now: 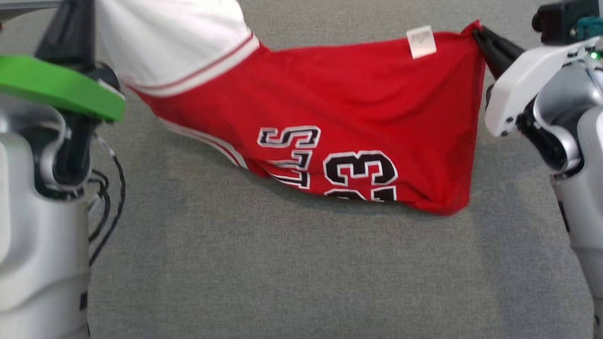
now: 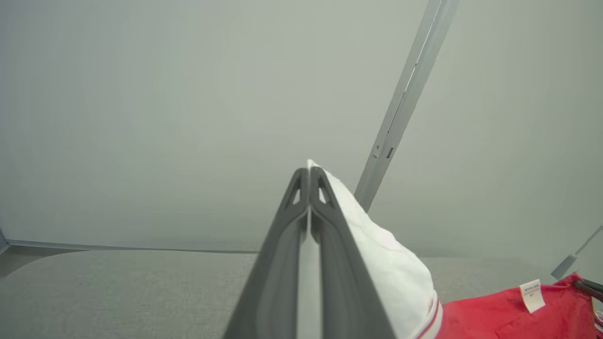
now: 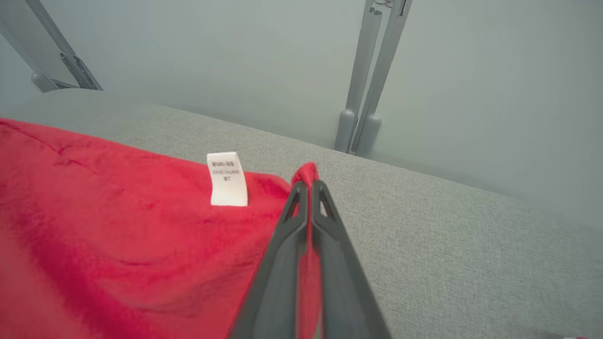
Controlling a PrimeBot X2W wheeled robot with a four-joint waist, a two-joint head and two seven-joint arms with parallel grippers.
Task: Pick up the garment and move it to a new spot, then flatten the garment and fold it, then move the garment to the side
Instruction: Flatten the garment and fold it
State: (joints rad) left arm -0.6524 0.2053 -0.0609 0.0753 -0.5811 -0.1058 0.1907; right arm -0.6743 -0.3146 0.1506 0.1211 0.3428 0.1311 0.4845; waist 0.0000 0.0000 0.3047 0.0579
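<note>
A red jersey (image 1: 339, 113) with a white sleeve (image 1: 174, 37), black-and-white lettering and a small white label (image 1: 421, 41) hangs stretched between both grippers above the grey surface. Its lower fold touches the surface. My right gripper (image 1: 480, 34) is shut on the red corner; in the right wrist view the gripper (image 3: 309, 186) pinches red cloth (image 3: 118, 226) beside the label (image 3: 228, 179). My left gripper (image 2: 309, 172) is shut on the white sleeve (image 2: 391, 263); in the head view its fingers show beside the sleeve at the upper left.
The grey fabric surface (image 1: 282, 273) spreads under and in front of the jersey. Black cables (image 1: 106, 207) hang by my left arm. A grey wall with metal frame posts (image 3: 365, 80) stands behind the surface's far edge.
</note>
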